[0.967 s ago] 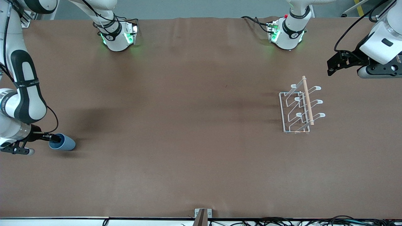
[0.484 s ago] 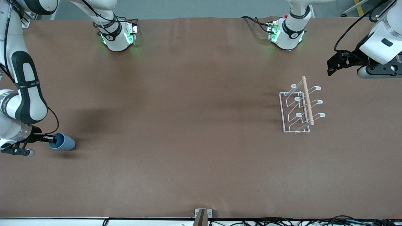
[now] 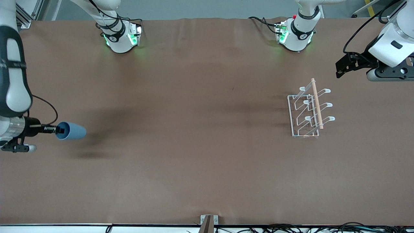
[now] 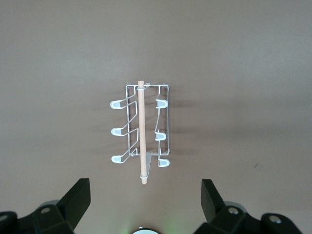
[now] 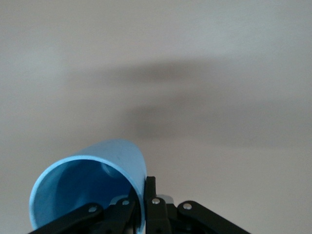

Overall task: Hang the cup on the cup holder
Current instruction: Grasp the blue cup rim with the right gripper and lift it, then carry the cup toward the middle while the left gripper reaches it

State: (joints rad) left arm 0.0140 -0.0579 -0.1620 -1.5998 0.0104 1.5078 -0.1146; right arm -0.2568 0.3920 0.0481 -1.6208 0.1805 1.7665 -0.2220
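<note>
Cup [image 3: 71, 131] — pinched by its rim in the right gripper [image 3: 59, 129], lying sideways off the table at the right arm's end, probably for slipping over a prong. Cup holder [image 3: 309, 110] — well apart, below the waiting left gripper [image 3: 343, 66], fingers spread, empty.

Bare tabletop [image 3: 200, 136] between cup [image 3: 71, 131] and rack [image 3: 307, 111]: open passage, nothing standing in it. Rack alone toward left arm's end, prongs open upward, rod [image 3: 317, 103] across top. Left claw [image 4: 145, 195], fingers spread, up over tabletop near rack. Right claw [image 3: 59, 130] pinching cup rim, raised above tabletop, well apart from rack.
</note>
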